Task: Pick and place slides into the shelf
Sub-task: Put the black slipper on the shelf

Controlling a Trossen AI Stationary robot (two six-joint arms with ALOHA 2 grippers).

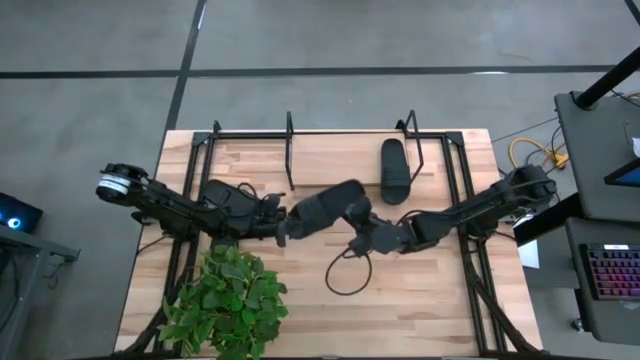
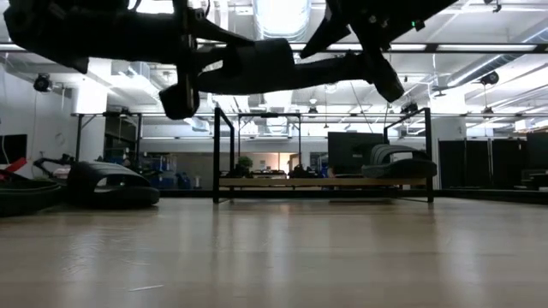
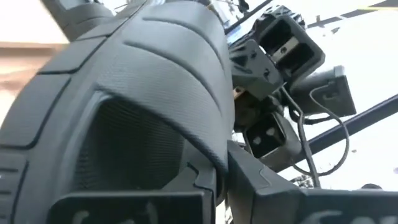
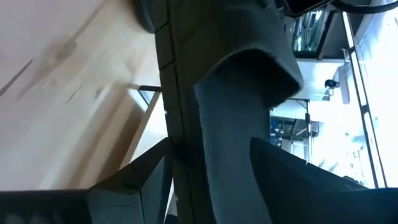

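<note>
One black slide point(image 1: 325, 208) hangs in the air above the middle of the table, between my two arms. My left gripper point(image 1: 282, 228) is shut on its left end. At its right end, my right gripper point(image 1: 358, 232) is open with a finger on either side point(image 4: 242, 93). A second slide point(image 1: 393, 170) lies sole-down on the shelf's point(image 1: 290, 150) wood board point(image 2: 325, 181), at its right. A third slide point(image 2: 111, 184) rests on the table at the left, under my left arm. My left gripper holds the slide by the end toward the table's left point(image 1: 296, 220), coming in level from the left. The slide point(image 3: 155, 81) itself hides the place of contact in the wrist view. It lies roughly level and clear of the table point(image 2: 265, 68). My right gripper straddles the other end point(image 2: 351, 60); I cannot tell whether its fingers touch.
A green potted plant point(image 1: 225, 300) stands at the near left corner. A loop of black cable point(image 1: 345, 275) hangs in the air from my right gripper's wrist. Black frame rods point(image 1: 470, 200) run along both sides of the table.
</note>
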